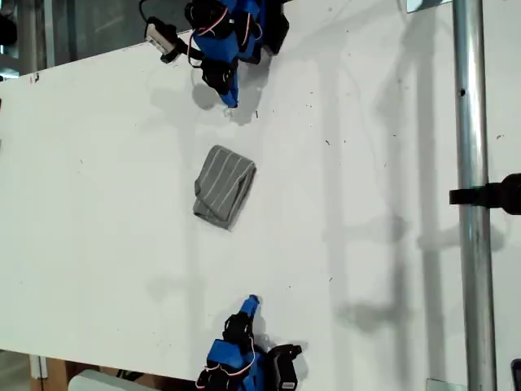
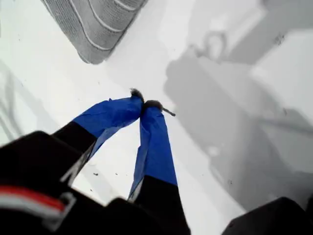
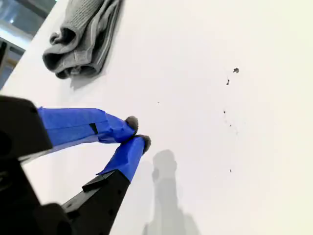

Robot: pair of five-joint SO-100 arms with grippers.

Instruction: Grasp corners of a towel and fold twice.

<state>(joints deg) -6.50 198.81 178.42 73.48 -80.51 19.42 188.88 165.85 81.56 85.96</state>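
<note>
White and smooth, the tabletop (image 1: 98,204) fills most of the exterior view, its matte surface marked with a few small dark specks and crossed by soft grey shadows. Near its middle lies the towel (image 1: 225,186), folded into a compact, thick, roughly oblong bundle of soft grey cloth with fine pale stripes running along its length. It sits tilted and well apart from both arms. One blue arm (image 1: 232,41) reaches in from the exterior view's top edge and another blue arm (image 1: 240,358) from its bottom edge, and I cannot tell from the wrist views which of them is which. A shiny round metal pole (image 1: 472,204) runs top to bottom along the exterior view's right side, with a black clamp on it. In the first wrist view, my first tool (image 2: 144,104) has its blue-taped fingers (image 2: 110,117) pinched together at dark, slightly frayed tips. It grips nothing, and a smooth, rounded, striped end of the towel (image 2: 93,24) lies beyond it, clear of the tips. In the second wrist view, my second tool (image 3: 137,132) is likewise closed tip to tip with nothing between. It hangs over bare tabletop, and the towel (image 3: 80,36) beyond it shows a rumpled end of stacked, curling layers.
</note>
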